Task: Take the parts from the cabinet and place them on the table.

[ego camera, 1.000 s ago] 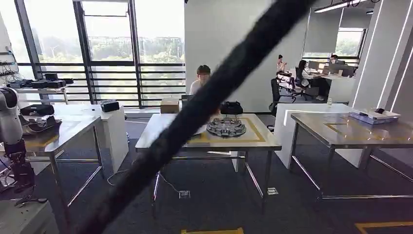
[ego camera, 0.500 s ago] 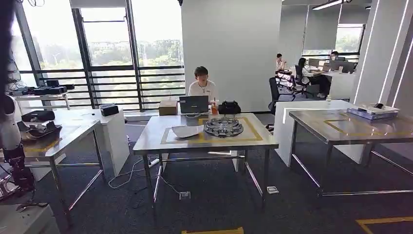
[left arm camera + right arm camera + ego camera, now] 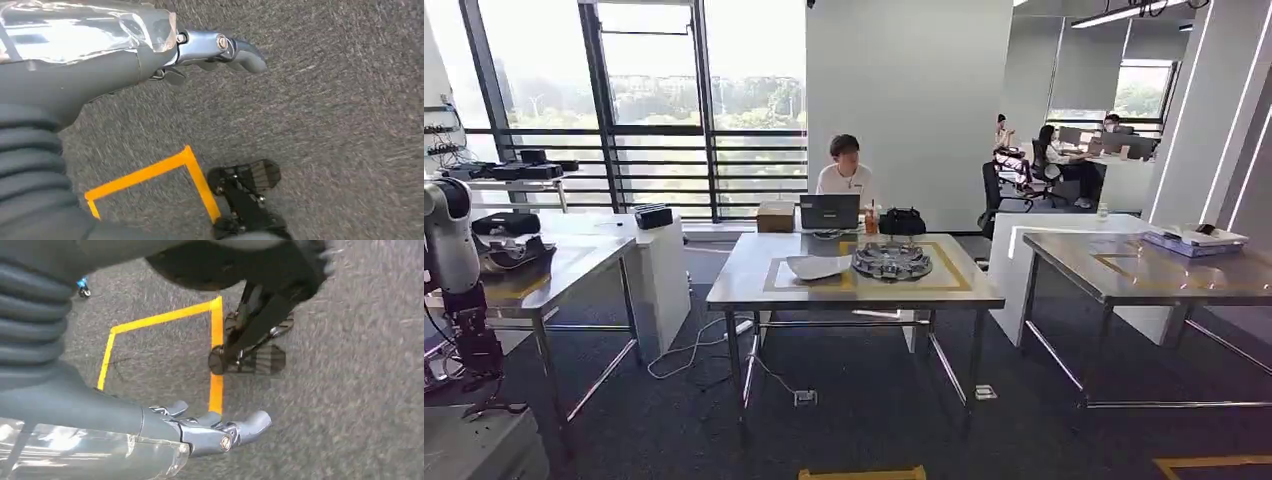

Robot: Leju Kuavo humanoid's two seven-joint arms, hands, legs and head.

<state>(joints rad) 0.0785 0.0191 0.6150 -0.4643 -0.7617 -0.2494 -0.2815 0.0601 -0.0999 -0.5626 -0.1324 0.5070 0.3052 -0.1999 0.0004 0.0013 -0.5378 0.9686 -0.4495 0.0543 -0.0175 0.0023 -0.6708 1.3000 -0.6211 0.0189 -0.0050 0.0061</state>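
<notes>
**Both hands hang empty over the carpet; parts lie on the centre table**

In the wrist views, the robot's left hand [image 3: 220, 47] hangs over grey carpet [image 3: 340, 100], its fingers lying loosely apart with nothing in them. The right hand [image 3: 220, 432] hangs the same way, fingers spread a little and holding nothing. Yellow tape [image 3: 150, 172] marks a corner on the carpet beneath both hands.

In the head view, a steel table [image 3: 754, 290] stands ahead across the carpet. On it, inside a yellow-taped outline, a round grey metal part [image 3: 891, 261] sits just beside a flat white part [image 3: 817, 266], the white one to its left. At the table's far edge stand an open laptop [image 3: 829, 211], an orange drink [image 3: 871, 223] and a black bag [image 3: 901, 221]. A person [image 3: 844, 172] sits behind the laptop. To the left, another robot arm [image 3: 454, 270] stands near a second steel table [image 3: 574, 265]. To the right, a third table [image 3: 1124, 275] carries a flat stack [image 3: 1194, 238]. Farther back, people [image 3: 1064, 155] sit at desks near tall windows [image 3: 654, 90].
</notes>
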